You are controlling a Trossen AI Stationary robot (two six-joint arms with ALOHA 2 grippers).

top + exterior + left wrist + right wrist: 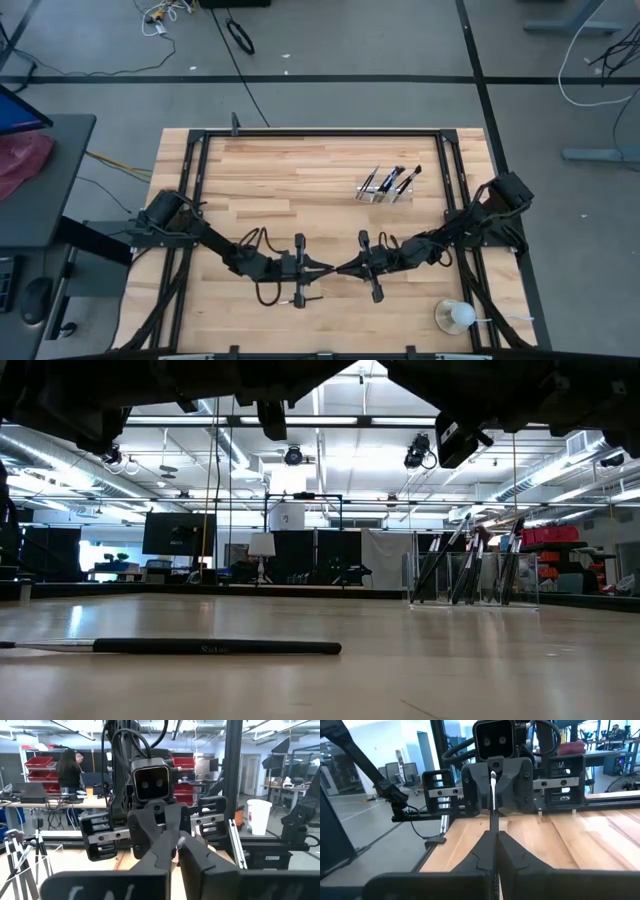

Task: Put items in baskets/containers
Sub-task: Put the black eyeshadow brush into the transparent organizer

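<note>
My grippers (pixel 335 268): black. Brush (pixel 215 647): black handle. Tray (pixel 385 186) at 1 o'clock: clear, black brushes inside. Table (pixel 300 170): pale wood strips.

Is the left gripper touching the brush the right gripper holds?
Touching. Right wrist view: the thin dark brush runs from the right gripper into the left gripper's shut fingers.

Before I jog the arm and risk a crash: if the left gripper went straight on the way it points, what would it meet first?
Most likely the right gripper: the left gripper points straight at it, tip to tip, over mid-table, a brush between them.
</note>
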